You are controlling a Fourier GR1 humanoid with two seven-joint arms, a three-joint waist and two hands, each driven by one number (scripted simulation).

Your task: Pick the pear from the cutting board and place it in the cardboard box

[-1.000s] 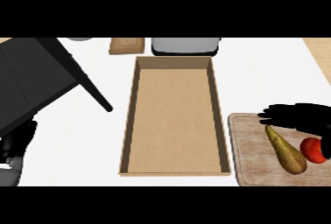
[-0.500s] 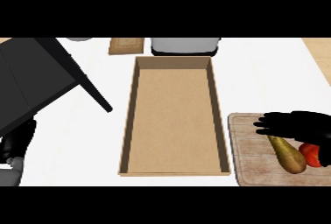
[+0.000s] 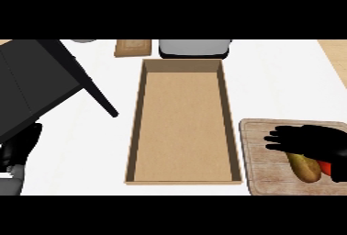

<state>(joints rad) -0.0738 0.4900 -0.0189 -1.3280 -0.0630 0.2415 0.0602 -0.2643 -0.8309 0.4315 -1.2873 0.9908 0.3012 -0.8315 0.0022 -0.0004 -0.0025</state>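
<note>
The yellow-brown pear [image 3: 305,169] lies on the wooden cutting board [image 3: 267,176] at the lower right. My right hand [image 3: 308,141] hovers over its upper end and hides it, with fingers spread out toward the left and not curled round the fruit. Left of the board, in the middle of the counter, the long open cardboard box [image 3: 184,124] has nothing in it. At the lower left edge my left hand [image 3: 20,149] rests, fingers up.
A red item [image 3: 327,168] lies on the board right beside the pear, partly under my right hand. A large black slanted object [image 3: 41,82] fills the upper left. Behind the box stand a grey container [image 3: 193,47] and a small wooden block [image 3: 133,47].
My right hand has moved down and nearer over the board, from beyond the pear's top to covering its upper end. The pear, box and left hand have not moved.
</note>
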